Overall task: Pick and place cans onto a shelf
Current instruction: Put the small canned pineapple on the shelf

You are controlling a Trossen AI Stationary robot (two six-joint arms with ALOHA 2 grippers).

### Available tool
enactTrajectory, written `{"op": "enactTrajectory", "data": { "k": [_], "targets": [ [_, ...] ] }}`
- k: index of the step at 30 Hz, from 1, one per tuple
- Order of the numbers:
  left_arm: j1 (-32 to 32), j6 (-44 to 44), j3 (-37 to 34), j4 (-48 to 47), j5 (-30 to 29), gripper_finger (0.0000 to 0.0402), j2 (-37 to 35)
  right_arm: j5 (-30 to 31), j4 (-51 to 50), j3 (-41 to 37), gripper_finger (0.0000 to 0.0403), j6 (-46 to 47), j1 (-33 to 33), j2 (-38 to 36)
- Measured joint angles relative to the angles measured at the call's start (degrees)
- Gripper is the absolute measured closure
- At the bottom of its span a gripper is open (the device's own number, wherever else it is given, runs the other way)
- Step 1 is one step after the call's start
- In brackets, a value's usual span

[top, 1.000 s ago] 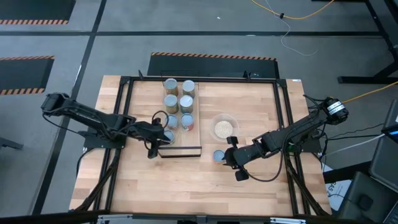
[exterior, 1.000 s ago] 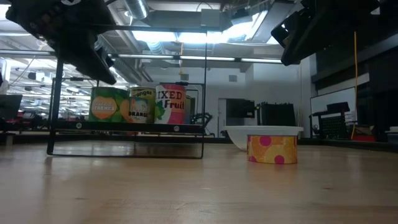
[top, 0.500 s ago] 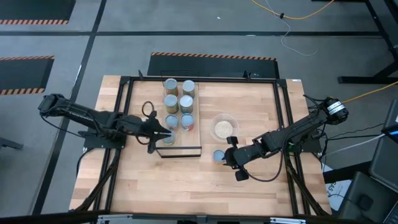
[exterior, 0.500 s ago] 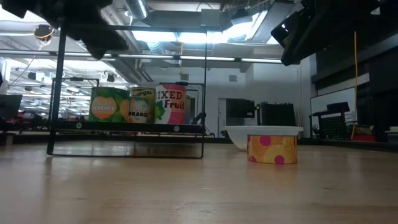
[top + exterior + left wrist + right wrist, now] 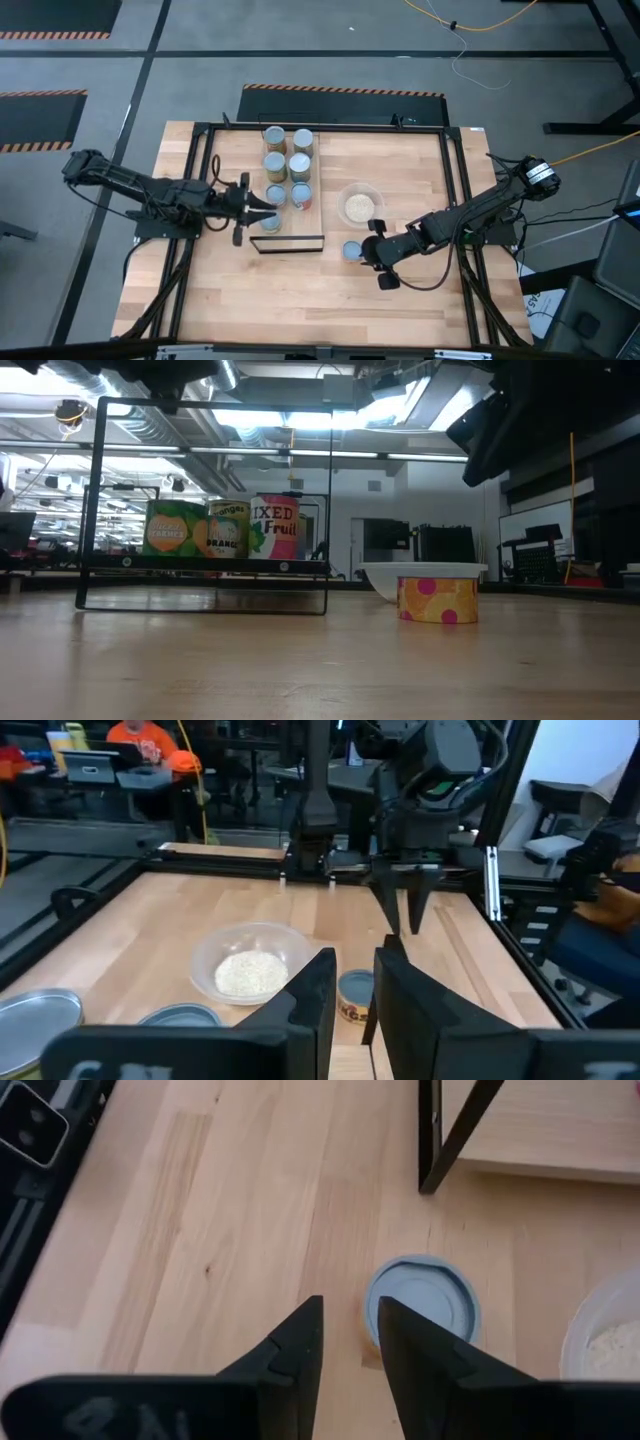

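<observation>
We look down on a butcher-block desk (image 5: 300, 300) ringed by a black frame. Across its far half lies the shelf (image 5: 312, 226), a light-wood board with a thin black frame at its near end.

On the shelf stand the cans (image 5: 287, 168), two rows running away from us, silver tops farther back and pale-blue tops nearer. From desk height we read three of them side by side on the raised board, green, orange and a red-and-white label.

The left arm reaches in from the left side of the desk. Its left pincer (image 5: 257, 209) sits at the near left corner of the shelf, well above the nearest cans. In its wrist view the two dark fingers (image 5: 312, 995) stand a narrow gap apart with nothing between them, so we call it slightly spread and empty.

The right arm comes in from the right edge. Its right pincer (image 5: 371, 247) hangs just beside one loose can (image 5: 352, 250) standing on the bare desk, near the shelf's near right corner. In that arm's wrist view the fingers (image 5: 300, 1342) are also a narrow gap apart, with the pale-blue lid seen past them and not pinched; from the side the arm is clearly above this orange can with pink dots.

A clear round bowl (image 5: 359, 205) of beige grains sits just behind the loose can.
</observation>
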Motion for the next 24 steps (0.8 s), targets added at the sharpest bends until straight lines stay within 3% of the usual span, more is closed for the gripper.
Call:
{"op": "enactTrajectory", "data": {
  "k": [10,24],
  "targets": [
    [-2.02,0.06,0.0,0.1,-0.5,0.0337,0.02,0.07,1.92,-0.12,0.0299,-14.51,-0.78,0.91],
    [-2.1,0.06,0.0,-0.06,-0.53,0.0337,0.03,0.07,2.72,-0.12,0.0299,-16.45,-3.44,10.61]
  ]
}}
